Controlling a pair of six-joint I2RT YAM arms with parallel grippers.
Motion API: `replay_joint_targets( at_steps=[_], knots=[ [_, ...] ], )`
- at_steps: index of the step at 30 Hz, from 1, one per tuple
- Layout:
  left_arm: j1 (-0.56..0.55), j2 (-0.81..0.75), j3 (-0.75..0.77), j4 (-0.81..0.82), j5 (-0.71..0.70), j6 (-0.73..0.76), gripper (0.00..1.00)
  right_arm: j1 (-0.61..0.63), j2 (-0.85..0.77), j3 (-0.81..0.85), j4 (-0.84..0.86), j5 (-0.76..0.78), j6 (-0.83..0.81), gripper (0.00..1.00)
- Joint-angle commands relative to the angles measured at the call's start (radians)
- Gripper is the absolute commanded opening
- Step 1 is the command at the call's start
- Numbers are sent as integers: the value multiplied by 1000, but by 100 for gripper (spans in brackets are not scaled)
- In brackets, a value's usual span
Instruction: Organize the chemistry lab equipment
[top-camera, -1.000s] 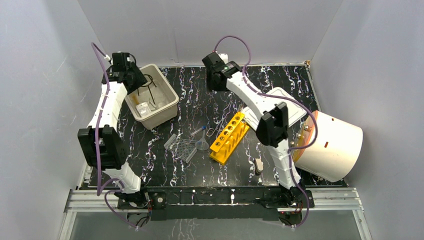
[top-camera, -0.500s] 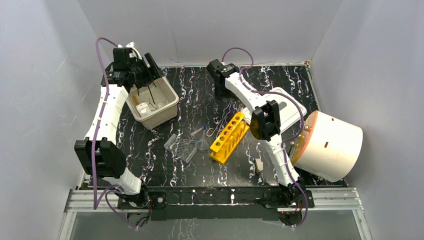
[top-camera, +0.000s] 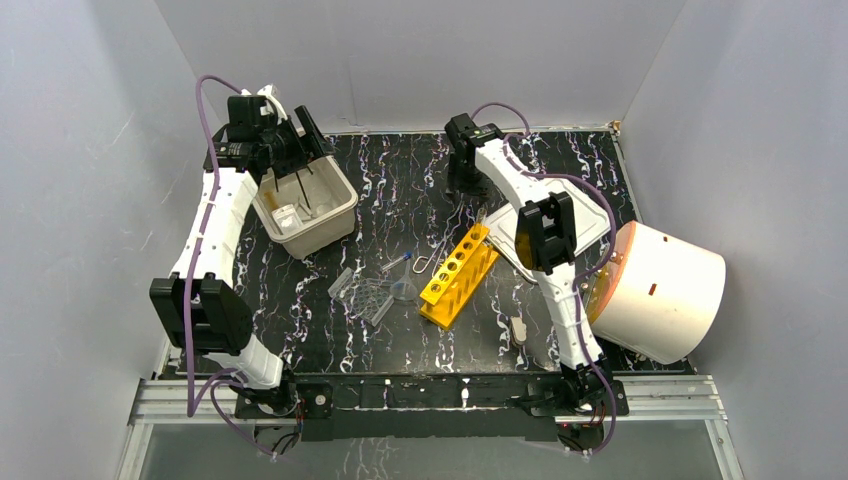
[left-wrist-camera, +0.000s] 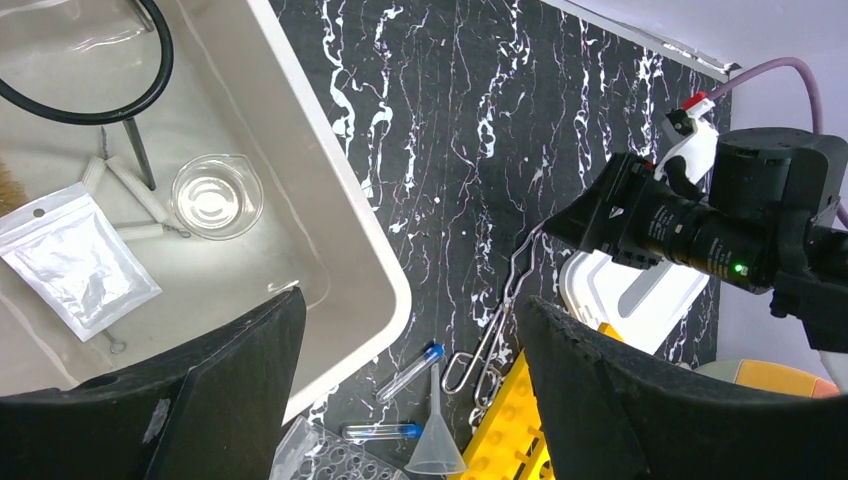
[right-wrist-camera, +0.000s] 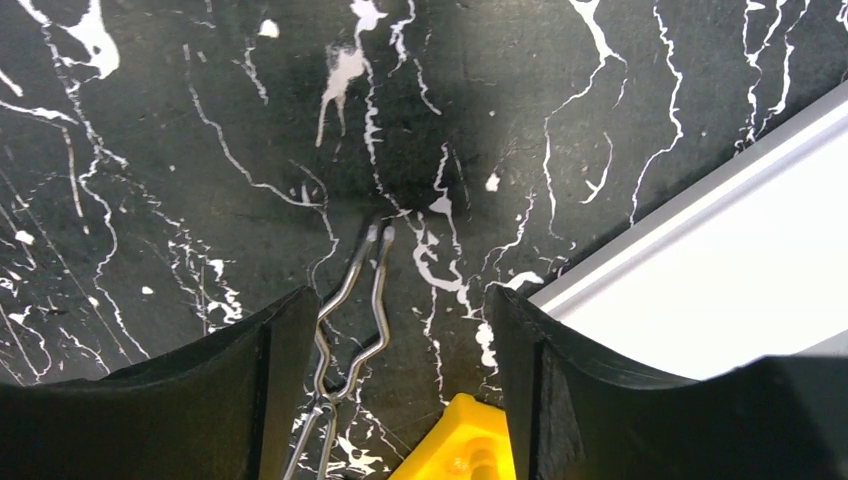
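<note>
Right arm (top-camera: 512, 188) swung rightward, tongs (right-wrist-camera: 352, 300) pointing far-right

Bare tabletop (top-camera: 400, 170) stretched between the beige bin (top-camera: 325, 235) on the left and the right tool (right-wrist-camera: 395, 330), leaving passage along the far edge. Metal tongs (right-wrist-camera: 320, 400) lay between that tool's spread jaws, hemmed by the yellow rack (top-camera: 458, 275) and white slotted lid (right-wrist-camera: 720, 290). The big white cylinder (top-camera: 670, 290) blocked the right side; clear tray (top-camera: 362, 297) and funnel (top-camera: 404, 290) cluttered the middle.

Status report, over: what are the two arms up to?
Left gripper: jaws open, empty, above the bin rim. Right gripper: jaws open over the metal tongs. Yellow rack close beside.
</note>
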Motion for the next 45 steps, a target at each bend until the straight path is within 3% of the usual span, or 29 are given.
replay_joint_targets(
  at_steps=[1,8,15,20,31,45],
  knots=[
    [3,-13,36,-16,19,21,79,-15,-38,1,49,-73,-28,66],
    [3,-8,41,-20,21,36,86,-18,-13,1,78,-101,-69,54],
    [4,-7,38,-29,20,57,98,-17,-2,-14,65,-110,-59,50],
    [3,-11,33,-30,21,68,98,-18,10,-19,58,-112,-55,43],
    [3,-13,16,-15,65,63,98,-23,39,-20,106,-104,-82,47],
    [-23,-12,-15,43,186,56,98,-35,40,-30,139,-156,-103,27]
  ],
)
